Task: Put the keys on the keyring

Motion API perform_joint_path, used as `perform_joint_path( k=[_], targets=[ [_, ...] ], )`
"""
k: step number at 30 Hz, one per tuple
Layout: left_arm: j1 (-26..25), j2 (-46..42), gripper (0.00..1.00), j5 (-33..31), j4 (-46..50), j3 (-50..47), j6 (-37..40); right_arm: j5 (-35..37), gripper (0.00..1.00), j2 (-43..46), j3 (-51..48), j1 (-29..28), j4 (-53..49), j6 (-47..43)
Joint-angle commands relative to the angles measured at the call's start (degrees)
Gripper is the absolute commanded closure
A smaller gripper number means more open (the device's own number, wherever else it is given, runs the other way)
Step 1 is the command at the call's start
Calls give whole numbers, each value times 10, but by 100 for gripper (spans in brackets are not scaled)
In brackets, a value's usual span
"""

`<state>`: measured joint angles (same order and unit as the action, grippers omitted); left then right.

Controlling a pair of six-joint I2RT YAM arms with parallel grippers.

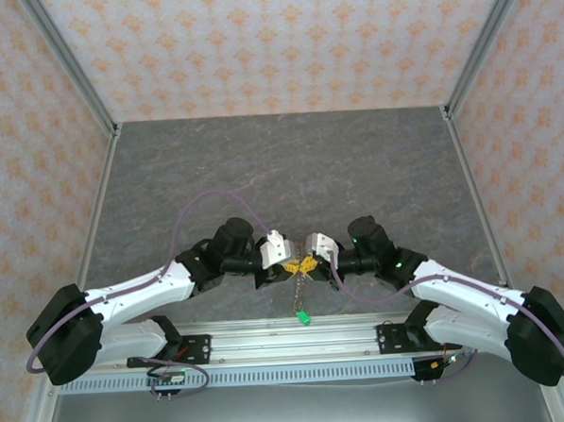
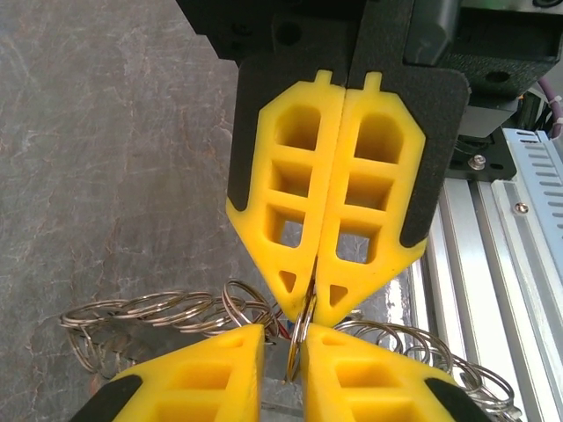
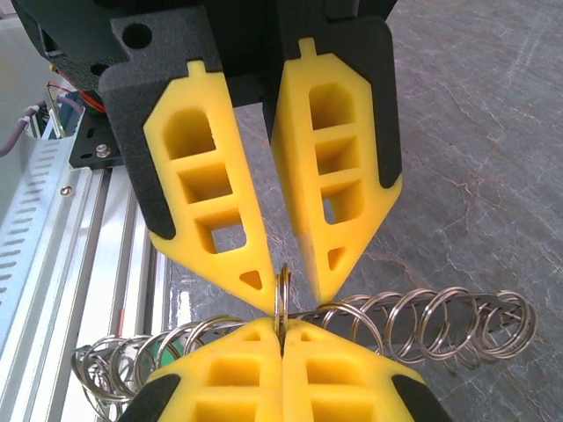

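1. Right hand point(image 3: 281, 325). Nearest my right wrist camera, its two yellow fingers are pressed flat together. They pinch one split ring point(image 3: 282, 286), which stands edge-on above the fingertips.

2. Left hand point(image 3: 292, 297). It faces the right hand tip to tip. Its fingers stand slightly apart, one on each side of the same split ring. The gap is wider than the ring's edge, so I read this hand as spread, not clamped. I cannot tell whether either finger touches the ring.

3. Keyring point(image 3: 413, 321). In the wrist views it reads as a chain of linked silvery rings rather than beads. It is held up off the grey surface point(image 3: 493, 132) at the fingertips and trails off to either side of the pinched link. In the top view a thin strand runs from where the hands meet toward the near edge and ends at the green tag point(image 1: 304, 317).

4. Keys. I cannot tell whether either key sits on a link. The coils crowd together and the hands cover the middle of the chain.

5. Progress (my judgement).
- Done: one link is secured by the right hand, and the left hand is positioned at it.
- Not confirmed: any key threaded.
- Remaining: bring the red-tagged and blue-tagged keys to a link, work each one on, then release.
- I rate the task as early, at the stage of preparing the ring.
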<state>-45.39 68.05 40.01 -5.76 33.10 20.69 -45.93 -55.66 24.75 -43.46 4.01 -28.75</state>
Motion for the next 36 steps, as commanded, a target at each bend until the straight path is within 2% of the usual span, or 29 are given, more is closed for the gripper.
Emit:
perform_joint_path(
  k=[1,6,10,13,18,26,36],
  targets=[
    [-5,7,84,-11,20,16,5,-29,100,23,19,0,35,-2],
    [-7,5,100,-11,17,15,3,-24,100,29,12,0,34,-3],
    [-7,-4,100,-16,5,12,1,-15,100,33,-2,0,50,7],
    [-6,-11,100,-15,-12,9,-8,2,94,38,-14,0,58,10],
    [-6,-14,100,-5,-42,4,-20,3,91,47,-32,0,82,26],
    [-6,-8,100,5,-64,3,-33,31,89,54,-74,0,141,50],
    [-6,-6,100,5,-72,2,-37,45,89,57,-93,0,156,69]
  ],
)
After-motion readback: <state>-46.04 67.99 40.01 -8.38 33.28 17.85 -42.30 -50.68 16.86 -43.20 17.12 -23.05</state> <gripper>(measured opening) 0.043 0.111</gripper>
